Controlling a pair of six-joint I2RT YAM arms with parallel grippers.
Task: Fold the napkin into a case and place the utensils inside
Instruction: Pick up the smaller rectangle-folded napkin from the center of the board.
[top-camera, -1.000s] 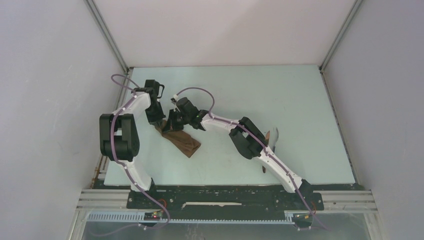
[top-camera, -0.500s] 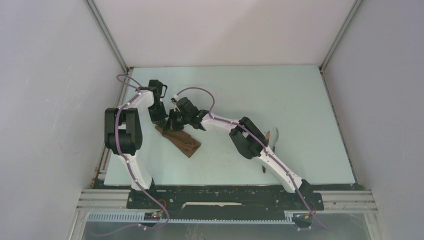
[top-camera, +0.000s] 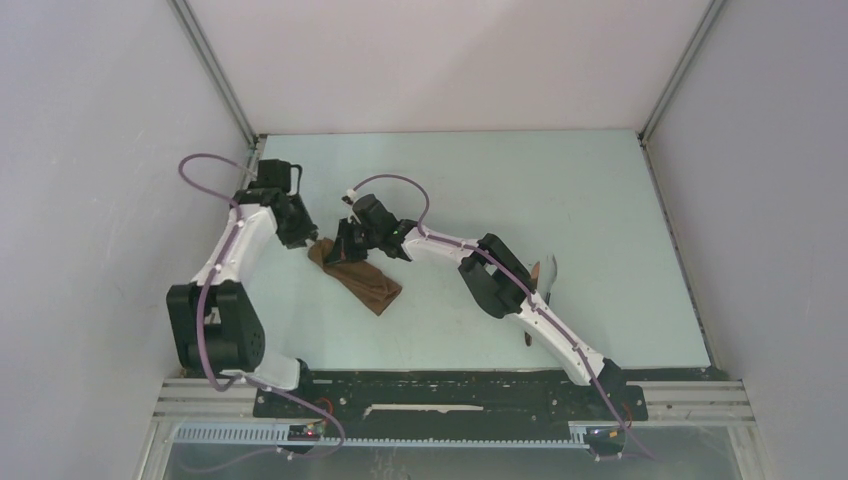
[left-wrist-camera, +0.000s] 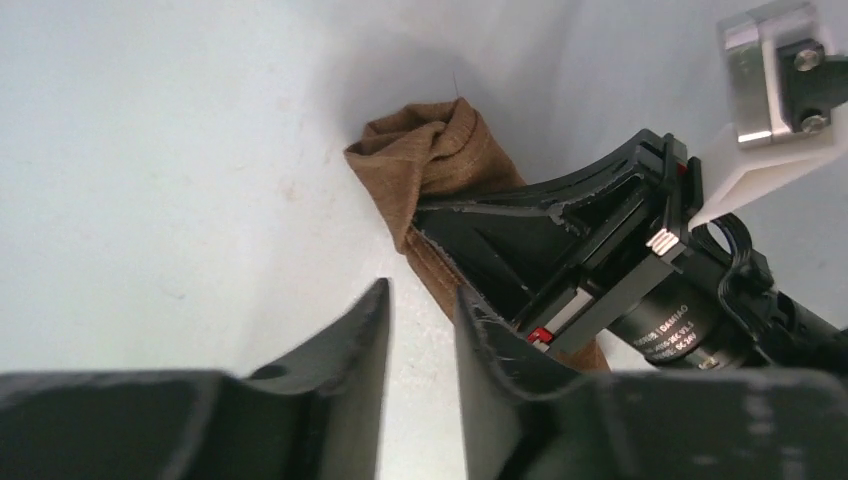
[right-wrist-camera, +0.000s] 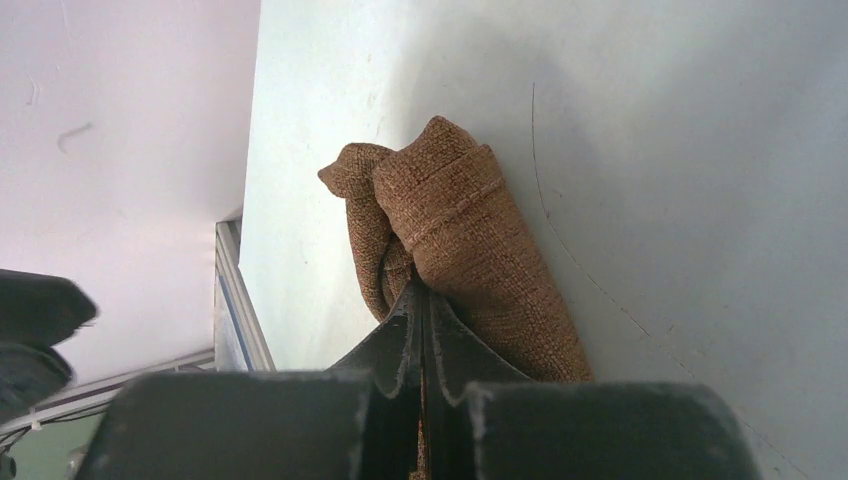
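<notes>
i note the left gripper (left-wrist-camera: 422, 296) has backed off leftward, jaws slightly spread and empty, leaving the right gripper (right-wrist-camera: 418, 300) alone pinching the folded napkin (top-camera: 368, 283) left of centre, utensils (top-camera: 545, 275) not yet inserted.

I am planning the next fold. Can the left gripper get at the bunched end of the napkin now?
Probably yes. The left gripper sits just short of the bunched end of the napkin, with only bare table between. The right gripper clamps the cloth right at that end.
</notes>
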